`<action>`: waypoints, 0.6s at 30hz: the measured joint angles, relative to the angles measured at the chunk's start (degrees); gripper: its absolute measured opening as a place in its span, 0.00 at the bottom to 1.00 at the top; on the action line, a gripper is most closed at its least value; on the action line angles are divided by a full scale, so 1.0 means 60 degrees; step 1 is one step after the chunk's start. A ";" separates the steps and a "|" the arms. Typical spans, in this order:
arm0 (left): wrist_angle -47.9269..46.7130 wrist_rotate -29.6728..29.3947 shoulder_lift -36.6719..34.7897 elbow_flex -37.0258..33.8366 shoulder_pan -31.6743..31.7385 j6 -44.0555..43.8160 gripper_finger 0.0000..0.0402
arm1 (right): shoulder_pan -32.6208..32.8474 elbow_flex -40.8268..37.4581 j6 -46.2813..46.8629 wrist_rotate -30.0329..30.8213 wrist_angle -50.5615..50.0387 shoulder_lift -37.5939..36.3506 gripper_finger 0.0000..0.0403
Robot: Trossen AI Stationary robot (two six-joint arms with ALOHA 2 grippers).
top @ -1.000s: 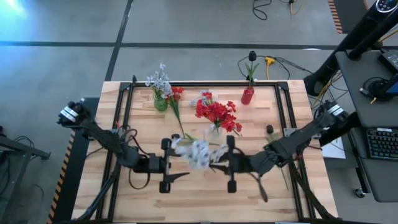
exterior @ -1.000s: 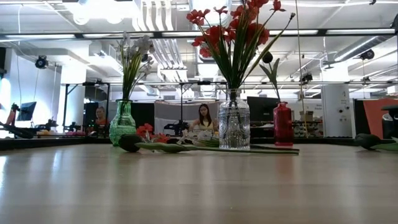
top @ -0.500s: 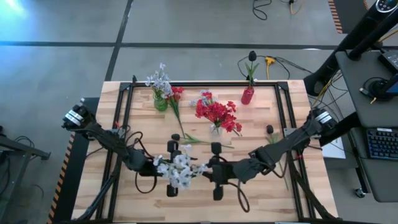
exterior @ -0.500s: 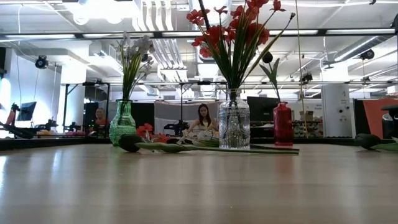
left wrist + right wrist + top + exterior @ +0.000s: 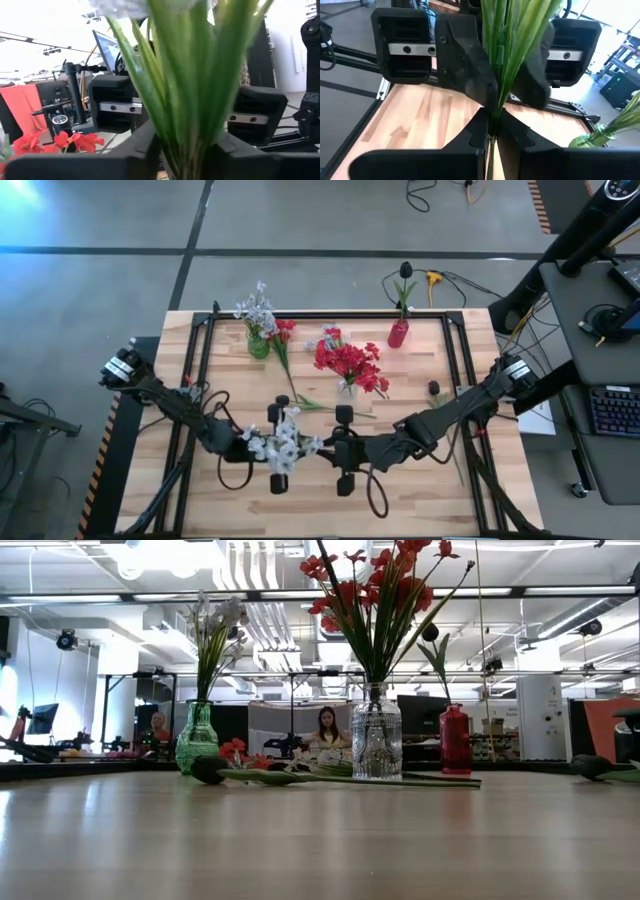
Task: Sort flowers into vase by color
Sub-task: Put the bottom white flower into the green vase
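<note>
Since a second ago, both your hands have moved only slightly, with the pale white-lavender artificial spray (image 5: pixel 280 444) over the wooden bench. From above, left hand (image 5: pixel 262 448) and right hand (image 5: pixel 328 451) face each other. Wrist views: your left fingers (image 5: pixel 145 150) have closed around its green stems; right fingers (image 5: pixel 479 131) pinch them too.

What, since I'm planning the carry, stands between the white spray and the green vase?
Nothing upright. Both the left gripper and right gripper hold the white spray; bare table runs to the green vase. A red flower lies flat beside that line.
</note>
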 joint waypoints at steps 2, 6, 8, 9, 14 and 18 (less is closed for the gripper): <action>-0.0011 -0.0164 0.0000 0.0000 -0.0002 0.0000 0.11 | -0.0001 0.0000 -0.0001 0.0044 -0.0019 0.0000 0.08; -0.0097 -0.0244 -0.0022 0.0000 0.0001 0.0004 0.02 | -0.0005 0.0000 0.0230 0.0094 -0.0233 -0.0067 0.19; -0.0119 -0.0389 -0.0073 0.0000 0.0005 0.0010 0.02 | -0.0033 0.0000 0.0518 0.0058 -0.0520 -0.0158 0.26; -0.0134 -0.0622 -0.0102 0.0005 0.0005 0.0029 0.03 | -0.0034 0.0000 0.0633 0.0050 -0.0677 -0.0231 0.29; -0.0544 -0.2608 -0.0340 0.0058 0.0007 0.0281 0.02 | -0.0049 -0.0007 0.1120 0.0016 -0.1335 -0.0603 0.44; -0.1239 -0.3964 -0.0916 0.0065 0.0016 0.0439 0.01 | -0.0009 -0.0007 0.1649 -0.0045 -0.1999 -0.1037 0.50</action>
